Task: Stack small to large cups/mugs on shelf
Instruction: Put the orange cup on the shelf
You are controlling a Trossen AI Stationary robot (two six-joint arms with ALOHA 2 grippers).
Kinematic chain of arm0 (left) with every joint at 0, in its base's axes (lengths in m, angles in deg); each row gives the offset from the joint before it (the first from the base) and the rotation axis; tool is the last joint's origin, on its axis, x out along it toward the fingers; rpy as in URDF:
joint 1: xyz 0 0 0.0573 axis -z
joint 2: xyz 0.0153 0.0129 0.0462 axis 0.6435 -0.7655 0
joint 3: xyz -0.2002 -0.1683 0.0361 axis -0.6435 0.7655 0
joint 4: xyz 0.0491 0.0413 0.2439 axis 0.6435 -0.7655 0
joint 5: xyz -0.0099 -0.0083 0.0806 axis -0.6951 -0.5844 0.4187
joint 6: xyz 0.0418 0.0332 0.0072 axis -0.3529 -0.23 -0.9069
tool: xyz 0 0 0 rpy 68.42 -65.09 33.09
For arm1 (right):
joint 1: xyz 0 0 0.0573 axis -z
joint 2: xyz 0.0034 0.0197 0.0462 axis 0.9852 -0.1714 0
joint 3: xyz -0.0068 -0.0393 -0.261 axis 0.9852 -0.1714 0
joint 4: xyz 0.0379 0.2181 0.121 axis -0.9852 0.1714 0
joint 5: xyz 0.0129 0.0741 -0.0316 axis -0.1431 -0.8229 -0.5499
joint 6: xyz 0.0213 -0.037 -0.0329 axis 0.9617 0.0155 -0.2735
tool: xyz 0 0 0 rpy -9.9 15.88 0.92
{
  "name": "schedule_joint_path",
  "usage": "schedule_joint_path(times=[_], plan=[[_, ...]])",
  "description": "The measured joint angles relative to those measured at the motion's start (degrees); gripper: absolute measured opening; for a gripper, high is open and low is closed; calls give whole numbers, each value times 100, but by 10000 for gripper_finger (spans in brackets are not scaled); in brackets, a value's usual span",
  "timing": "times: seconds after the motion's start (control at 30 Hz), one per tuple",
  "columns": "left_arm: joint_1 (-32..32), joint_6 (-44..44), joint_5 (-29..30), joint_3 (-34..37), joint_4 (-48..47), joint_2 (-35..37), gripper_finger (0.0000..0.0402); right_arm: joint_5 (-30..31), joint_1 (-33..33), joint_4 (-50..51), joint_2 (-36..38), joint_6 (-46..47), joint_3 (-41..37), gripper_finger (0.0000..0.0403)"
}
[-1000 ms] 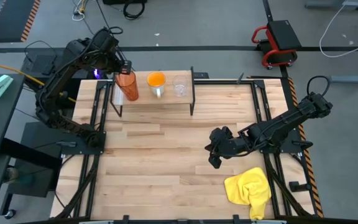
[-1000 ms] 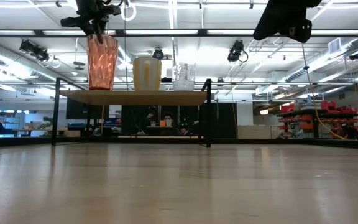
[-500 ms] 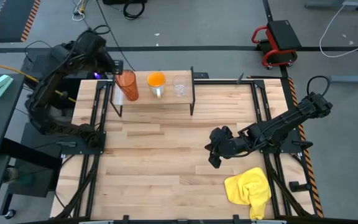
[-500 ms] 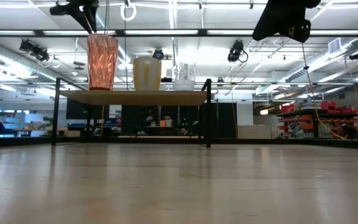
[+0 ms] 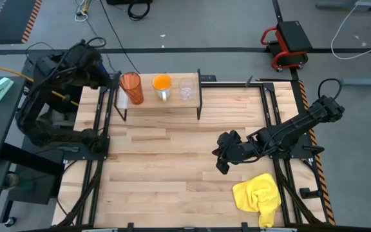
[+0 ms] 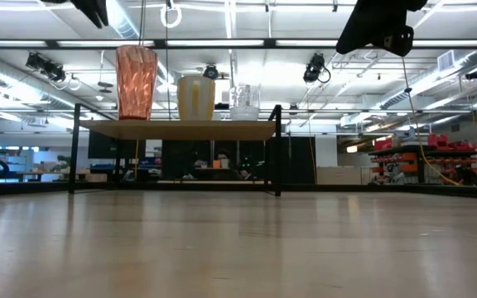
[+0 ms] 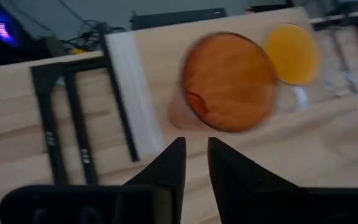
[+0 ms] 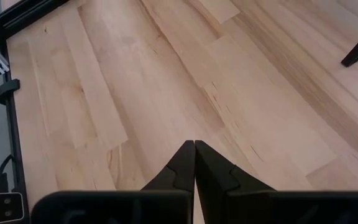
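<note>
The table [image 5: 172, 161] of pale wooden planks carries the shelf [image 5: 172, 98], which stands at its far edge, toward the left arm's side. Only the right arm is well clear of the shelf. The left arm is folded back beyond the table's far left corner, just outside the shelf's left end; the left gripper [image 7: 196, 163] hangs above that end, its fingers [image 7: 173, 165] a narrow gap apart and holding nothing. The right arm reaches low over the table, well in front of the shelf and off to its right, with the right gripper [image 8: 194, 163] pointing down at bare planks, fingers pressed together and empty. A crumpled yellow cloth [image 5: 259, 196] lies on the table farther from the shelf, near the front right corner.

On the shelf three vessels stand upright in a row, apart from one another: the amber tumbler [image 5: 131, 87] at the left end, the orange mug [image 5: 162, 85] just right of it in the middle, and the small clear glass cup [image 5: 186, 89] at the right.
</note>
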Motion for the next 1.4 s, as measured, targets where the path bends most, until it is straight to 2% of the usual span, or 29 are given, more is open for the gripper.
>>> schedule_joint_path(times=[0.17, 0.53, 0.63, 0.77, 0.9, 1.03, 1.17, 1.4], plan=[[774, 322, 223, 0, 5, 72, 65, 2, 0, 2, -2, 2, 0, 15], [2820, 1486, 1401, 12, 10, 103, 45, 62, -48, 2, -2, 41, 0, 15], [3381, 1942, 1724, 431, -2, 149, 41, 87, -48, 4, -2, 36, 0, 15], [3848, 2562, 1876, 1604, -1, 293, 36, 118, -46, 5, -2, -55, 2, 15], [4083, 3161, 2307, 2529, 139, 439, 32, 111, 12, 6, -1, -161, 1, 15], [4107, 3245, 2650, 3009, 671, 582, 26, 111, 133, 4, -2, -268, 0, 15], [4019, 3235, 3122, 3204, 1055, 599, 20, 109, 250, 4, 0, -361, 1, 15], [3633, 2627, 3050, 3204, 1565, 548, 12, 107, 304, 1, -1, -418, 2, 15]])
